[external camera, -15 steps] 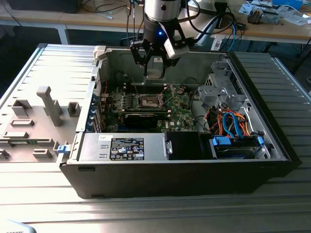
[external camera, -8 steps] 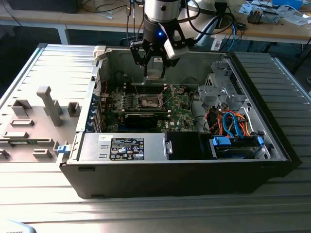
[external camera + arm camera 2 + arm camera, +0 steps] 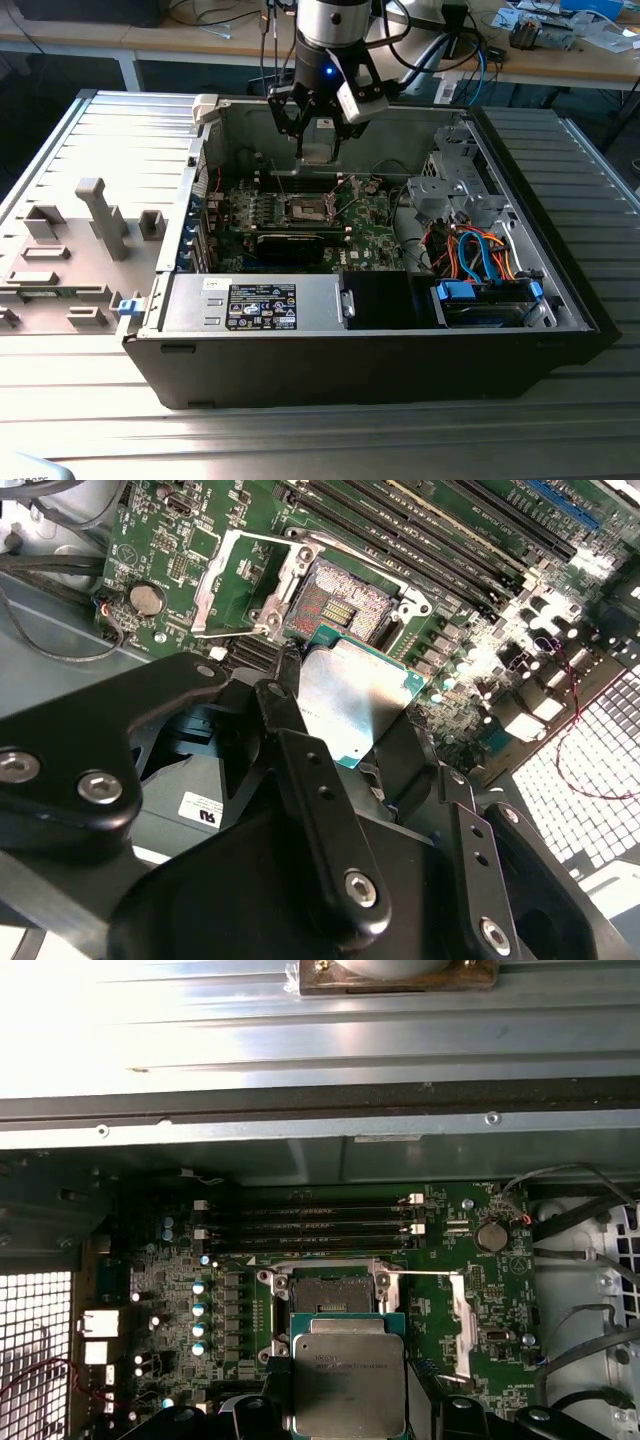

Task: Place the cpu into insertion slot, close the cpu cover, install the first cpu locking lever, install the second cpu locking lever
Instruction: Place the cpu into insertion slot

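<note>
1. Exterior view. My claw (image 3: 318, 135) hangs inside the open black computer case (image 3: 350, 370), which lies on the ribbed grey metal worktop (image 3: 330, 440). It is pinching the cpu (image 3: 317, 152), a small flat square chip with a dull silver-grey metal top. The insertion slot (image 3: 307, 208), a square socket with a dark centre and silvery rim on the green board, sits below the chip and apart from it. No contact.

2. Second wrist view. Black fingers (image 3: 280, 710) press on opposite edges of the cpu (image 3: 355, 705). The insertion slot (image 3: 340, 605) is bare, its contact field exposed, and shows just past the chip's leading edge. The cpu cover (image 3: 212, 585), a thin silvery square frame plate with a large cut-out, stands open to one side of the slot, not over it.

3. First wrist view. The cpu (image 3: 350, 1375) overlaps the near rim of the insertion slot (image 3: 325, 1295) in my line of sight. Chip edges run parallel to socket edges, so I judge it squared up. The slot lies beneath and slightly ahead of the claw. The cpu cover (image 3: 462, 1320) stands open beside it.
</note>
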### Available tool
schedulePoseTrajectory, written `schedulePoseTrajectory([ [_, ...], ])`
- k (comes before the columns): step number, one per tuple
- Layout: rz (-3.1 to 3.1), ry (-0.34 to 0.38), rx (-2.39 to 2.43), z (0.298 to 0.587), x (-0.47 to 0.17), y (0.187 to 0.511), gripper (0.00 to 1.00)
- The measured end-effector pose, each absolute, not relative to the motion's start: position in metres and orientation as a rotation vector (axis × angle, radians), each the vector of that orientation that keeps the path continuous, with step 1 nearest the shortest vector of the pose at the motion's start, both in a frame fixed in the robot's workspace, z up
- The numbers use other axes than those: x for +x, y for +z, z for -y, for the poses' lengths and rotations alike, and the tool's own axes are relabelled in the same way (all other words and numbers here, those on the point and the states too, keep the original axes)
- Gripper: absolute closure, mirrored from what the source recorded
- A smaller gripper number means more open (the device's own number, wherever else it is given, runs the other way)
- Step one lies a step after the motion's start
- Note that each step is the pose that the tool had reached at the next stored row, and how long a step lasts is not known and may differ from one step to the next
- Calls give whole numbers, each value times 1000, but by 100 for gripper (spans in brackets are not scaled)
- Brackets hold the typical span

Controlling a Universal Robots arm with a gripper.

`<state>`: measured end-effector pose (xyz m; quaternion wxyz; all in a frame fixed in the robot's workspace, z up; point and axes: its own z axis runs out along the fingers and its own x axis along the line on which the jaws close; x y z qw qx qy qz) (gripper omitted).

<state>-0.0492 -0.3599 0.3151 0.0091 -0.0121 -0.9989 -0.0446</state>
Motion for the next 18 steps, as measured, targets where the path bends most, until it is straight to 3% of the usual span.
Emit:
schedulePoseTrajectory([
  [18, 3120, -139, -38, 360, -50, 308, 46],
])
